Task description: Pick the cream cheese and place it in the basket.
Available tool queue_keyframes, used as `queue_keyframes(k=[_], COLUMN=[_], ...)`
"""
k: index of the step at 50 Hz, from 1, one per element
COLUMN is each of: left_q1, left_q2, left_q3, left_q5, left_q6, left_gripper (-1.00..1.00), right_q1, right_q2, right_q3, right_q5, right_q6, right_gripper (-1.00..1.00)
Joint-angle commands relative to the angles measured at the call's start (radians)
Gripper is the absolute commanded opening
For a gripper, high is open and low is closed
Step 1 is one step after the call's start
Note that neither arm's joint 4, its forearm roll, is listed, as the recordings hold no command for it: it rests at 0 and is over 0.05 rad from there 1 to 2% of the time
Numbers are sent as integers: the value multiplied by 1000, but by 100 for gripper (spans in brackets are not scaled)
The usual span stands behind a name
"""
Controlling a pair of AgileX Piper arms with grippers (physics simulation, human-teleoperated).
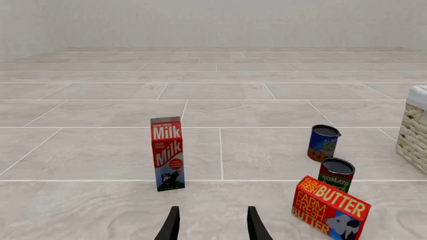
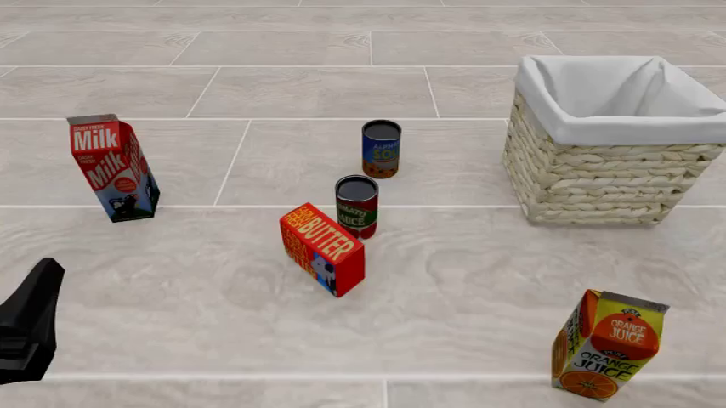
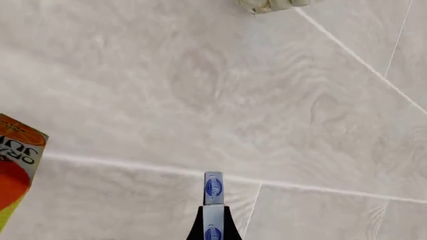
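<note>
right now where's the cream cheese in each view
Left wrist view: not in it.
Front view: not in it; the right arm is out of frame too.
Right wrist view: the cream cheese sits edge-on at the bottom centre, pinched between the right gripper's fingers.
Shared landmark: the orange juice carton on the front view's near right, and the basket.

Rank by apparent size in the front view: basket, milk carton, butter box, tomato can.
1. basket
2. milk carton
3. butter box, close to the milk carton and nearer the camera, so unsure
4. tomato can
</note>
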Motion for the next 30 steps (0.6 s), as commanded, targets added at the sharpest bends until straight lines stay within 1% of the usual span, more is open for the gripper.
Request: queue_keyframes(k=[1, 2, 3, 5, 6, 7, 8, 9, 10, 12, 13, 14, 15, 16, 19, 21, 23, 25, 30], left_q1=[0, 0, 0, 0, 0, 0, 0, 0, 0, 0, 0, 0, 0, 0, 0, 0, 0, 0, 0], left_q2=[0, 0, 0, 0, 0, 0, 0, 0, 0, 0, 0, 0, 0, 0, 0, 0, 0, 0, 0], left_q3=[0, 0, 0, 0, 0, 0, 0, 0, 0, 0, 0, 0, 0, 0, 0, 0, 0, 0, 0], left_q5=[0, 0, 0, 0, 0, 0, 0, 0, 0, 0, 0, 0, 0, 0, 0, 0, 0, 0, 0], left_q6=[0, 0, 0, 0, 0, 0, 0, 0, 0, 0, 0, 0, 0, 0, 0, 0, 0, 0, 0], left_gripper=[100, 100, 100, 100, 100, 100, 100, 100, 100, 100, 100, 100, 100, 100, 100, 100, 100, 100, 100], right_q1=[65, 76, 76, 87, 112, 130, 150, 156, 156, 172, 172, 180, 188, 198, 241, 252, 254, 257, 283], right_q2=[-168, -188, -189, -190, -215, -219, -234, -237, -237, -238, -238, -245, -246, -254, -284, -290, -293, -293, -305], right_q3=[-99, -109, -109, -137, -148, -170, -180, -188, -188, -201, -201, -200, -206, -202, -212, -209, -205, -205, -265], right_q5=[164, 179, 179, 197, 214, 225, 238, 240, 240, 223, 223, 222, 220, 215, 226, 214, 212, 200, 191], right_q6=[162, 174, 174, 218, 255, 306, 339, 355, 355, 417, 417, 430, 458, 474, 560, 583, 580, 589, 709], right_gripper=[-100, -100, -100, -100, -100, -100, -100, -100, -100, -100, -100, -100, -100, -100, -100, -100, -100, -100, -100])
